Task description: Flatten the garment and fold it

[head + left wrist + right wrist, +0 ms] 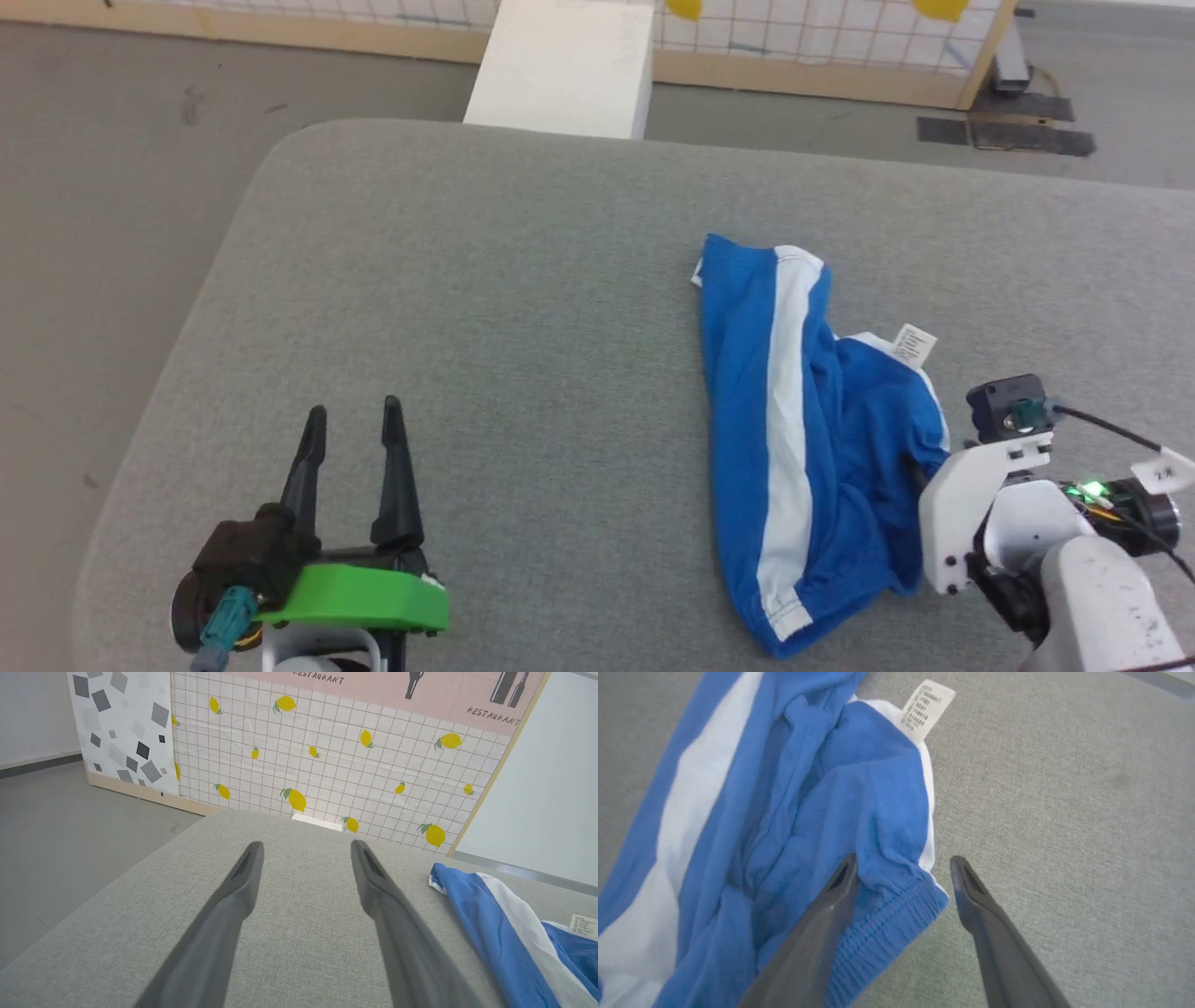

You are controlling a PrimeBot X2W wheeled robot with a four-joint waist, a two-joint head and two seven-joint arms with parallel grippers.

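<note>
Item: the garment, blue shorts with a white side stripe, lying crumpled at the lower right of the head view on the grey padded table. Its long axis runs from mid-frame down towards the bottom edge. White tag at its right-hand edge. Right gripper: fingers spread wide and empty, tips straddling the gathered waistband corner, one over blue cloth and one over bare table. Left gripper: fingers spread and empty, at lower left of the head view, well apart from the cloth. Right arm judged nearer, with the waistband corner lying at its fingertips.
</note>
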